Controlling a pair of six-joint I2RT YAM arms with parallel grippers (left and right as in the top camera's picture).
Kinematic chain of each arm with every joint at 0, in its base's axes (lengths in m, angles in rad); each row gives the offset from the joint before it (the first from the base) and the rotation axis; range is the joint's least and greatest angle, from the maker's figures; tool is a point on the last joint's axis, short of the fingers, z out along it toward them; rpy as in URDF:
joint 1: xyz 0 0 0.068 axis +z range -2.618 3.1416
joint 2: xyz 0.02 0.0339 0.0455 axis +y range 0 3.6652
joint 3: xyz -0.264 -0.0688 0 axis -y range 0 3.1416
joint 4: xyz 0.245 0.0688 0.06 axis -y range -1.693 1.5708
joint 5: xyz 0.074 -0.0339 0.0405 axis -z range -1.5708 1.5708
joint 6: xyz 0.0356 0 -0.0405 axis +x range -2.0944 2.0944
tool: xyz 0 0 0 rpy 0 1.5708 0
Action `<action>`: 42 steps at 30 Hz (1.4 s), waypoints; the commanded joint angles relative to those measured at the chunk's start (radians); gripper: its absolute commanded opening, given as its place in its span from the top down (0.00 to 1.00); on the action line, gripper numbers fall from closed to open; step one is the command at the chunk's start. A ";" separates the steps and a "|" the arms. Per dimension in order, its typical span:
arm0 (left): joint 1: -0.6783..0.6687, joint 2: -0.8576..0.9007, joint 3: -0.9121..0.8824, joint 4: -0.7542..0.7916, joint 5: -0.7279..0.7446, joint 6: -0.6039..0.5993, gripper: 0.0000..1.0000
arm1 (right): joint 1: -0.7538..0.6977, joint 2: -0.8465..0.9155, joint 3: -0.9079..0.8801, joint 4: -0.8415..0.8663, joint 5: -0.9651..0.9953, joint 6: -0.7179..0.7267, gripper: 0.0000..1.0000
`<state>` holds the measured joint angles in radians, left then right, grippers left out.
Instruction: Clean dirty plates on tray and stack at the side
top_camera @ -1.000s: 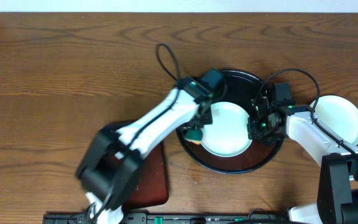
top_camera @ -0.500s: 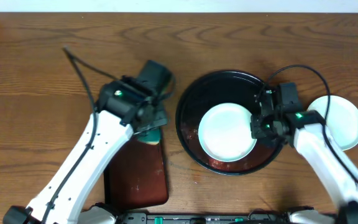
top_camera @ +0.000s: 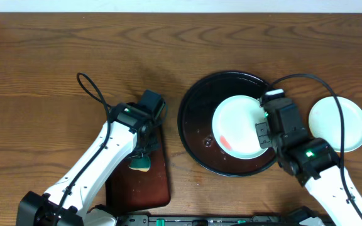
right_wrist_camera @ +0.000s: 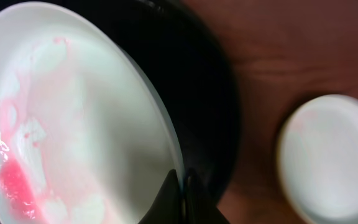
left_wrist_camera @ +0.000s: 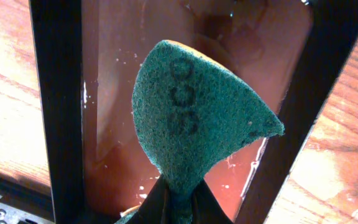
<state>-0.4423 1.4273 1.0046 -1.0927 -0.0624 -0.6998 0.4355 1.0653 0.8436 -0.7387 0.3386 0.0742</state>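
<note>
Wooden table [top_camera: 43, 63] | left tool [top_camera: 142, 154] clamps sponge [left_wrist_camera: 191, 124], moved over brown tray [top_camera: 149, 188] | right tool [top_camera: 263, 129] clamps plate [top_camera: 234, 122], shifted right

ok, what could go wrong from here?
1. The right gripper holds the smeared plate by only a thin bite on its rim. The surface looks wet, so it might slip back onto the black tray.
2. A red smear and pink film remain. Stacked now on the plate on the table, it would likely soil that one.
3. The left gripper has the sponge over the brown tray, away from the plate.
</note>
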 commanded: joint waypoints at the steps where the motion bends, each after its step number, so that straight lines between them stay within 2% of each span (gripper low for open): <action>1: 0.018 -0.003 -0.002 0.002 -0.017 0.032 0.92 | 0.090 -0.037 0.023 0.001 0.173 -0.027 0.99; 3: 0.029 -0.003 -0.003 0.005 -0.018 0.047 0.91 | 0.153 -0.047 0.025 -0.003 0.253 -0.028 0.99; 6: 0.042 -0.003 -0.016 0.027 -0.018 0.061 0.84 | 0.257 -0.053 0.029 -0.020 0.408 -0.028 0.99; 11: 0.061 -0.003 -0.051 0.045 -0.018 0.074 0.83 | 0.387 -0.053 0.032 -0.043 0.560 -0.028 0.99; 13: 0.070 -0.003 -0.053 0.052 -0.019 0.095 0.70 | 0.420 -0.053 0.033 -0.044 0.606 -0.029 0.99; 15: 0.084 -0.006 -0.053 0.058 -0.018 0.098 0.67 | 0.444 -0.053 0.034 -0.044 0.655 -0.032 0.99; 16: 0.093 -0.006 -0.053 0.059 -0.018 0.098 0.63 | 0.454 -0.053 0.035 -0.044 0.678 -0.037 0.99; 18: 0.112 -0.013 -0.050 0.055 -0.010 0.098 0.47 | 0.474 -0.053 0.041 -0.043 0.716 -0.053 0.99; 20: 0.137 -0.031 -0.043 0.050 0.047 0.130 0.42 | 0.491 -0.053 0.053 -0.044 0.727 -0.078 0.99; 25: 0.212 -0.136 -0.010 0.046 0.209 0.196 0.40 | 0.527 -0.053 0.100 -0.044 0.728 -0.158 0.99; 27: 0.238 -0.191 0.002 0.040 0.227 0.203 0.40 | 0.537 -0.053 0.116 -0.044 0.735 -0.160 0.99; 32: 0.276 -0.368 0.008 0.035 0.231 0.217 0.32 | 0.574 -0.053 0.129 -0.044 0.845 -0.172 0.99; 36: 0.276 -0.468 0.008 0.035 0.230 0.217 0.22 | 0.597 -0.053 0.129 -0.043 0.882 -0.253 0.99; 42: 0.276 -0.521 0.008 0.034 0.231 0.217 0.21 | 0.601 -0.053 0.129 -0.044 0.895 -0.264 0.99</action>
<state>-0.1711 0.9131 0.9852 -1.0531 0.1589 -0.4961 1.0271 1.0229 0.9497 -0.7853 1.1790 -0.1665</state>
